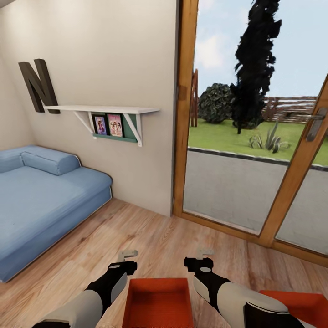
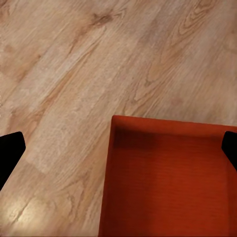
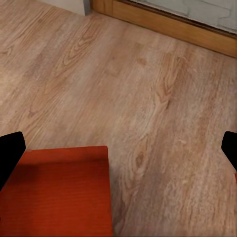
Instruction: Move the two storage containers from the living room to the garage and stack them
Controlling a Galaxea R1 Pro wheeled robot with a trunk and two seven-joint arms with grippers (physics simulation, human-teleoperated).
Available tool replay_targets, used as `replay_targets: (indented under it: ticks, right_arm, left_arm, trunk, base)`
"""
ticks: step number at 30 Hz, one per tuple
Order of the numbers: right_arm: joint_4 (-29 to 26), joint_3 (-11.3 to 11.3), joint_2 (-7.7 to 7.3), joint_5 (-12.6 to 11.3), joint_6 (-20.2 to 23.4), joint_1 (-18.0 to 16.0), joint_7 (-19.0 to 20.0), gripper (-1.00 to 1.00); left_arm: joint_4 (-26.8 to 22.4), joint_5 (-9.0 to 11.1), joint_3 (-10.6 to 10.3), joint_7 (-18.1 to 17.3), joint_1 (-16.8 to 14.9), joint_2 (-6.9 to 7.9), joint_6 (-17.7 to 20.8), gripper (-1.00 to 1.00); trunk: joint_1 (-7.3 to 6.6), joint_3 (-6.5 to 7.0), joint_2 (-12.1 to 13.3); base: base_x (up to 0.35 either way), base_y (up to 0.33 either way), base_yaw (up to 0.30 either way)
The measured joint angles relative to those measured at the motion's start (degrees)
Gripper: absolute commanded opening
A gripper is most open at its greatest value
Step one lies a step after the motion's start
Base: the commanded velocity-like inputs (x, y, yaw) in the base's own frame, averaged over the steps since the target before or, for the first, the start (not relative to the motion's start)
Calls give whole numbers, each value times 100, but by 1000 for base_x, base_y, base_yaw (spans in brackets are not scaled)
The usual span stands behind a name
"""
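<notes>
Two orange-red storage containers are counted on the wood-plank floor (image 1: 150, 246): one container (image 1: 157, 301) directly before the glass doors (image 1: 255, 136), the other container (image 1: 296, 303) beside it. Two framed pictures (image 1: 108, 125) are seen under one shelf (image 1: 102, 110).

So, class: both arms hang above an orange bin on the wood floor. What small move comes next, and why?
Probably lower both grippers, left gripper and right gripper, toward the near bin: it sits between them on the wood floor, ungrasped.
</notes>
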Motion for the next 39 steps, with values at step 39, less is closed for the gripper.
replay_targets:
  ticks: [39]
  right_arm:
    - [1, -7, 0, -412, -53, 0, 1, 100]
  left_arm:
    - [-87, 0, -627, -542, 0, -10, -64, 100]
  trunk:
    - [0, -160, 0]
  base:
    - [24, 28, -9]
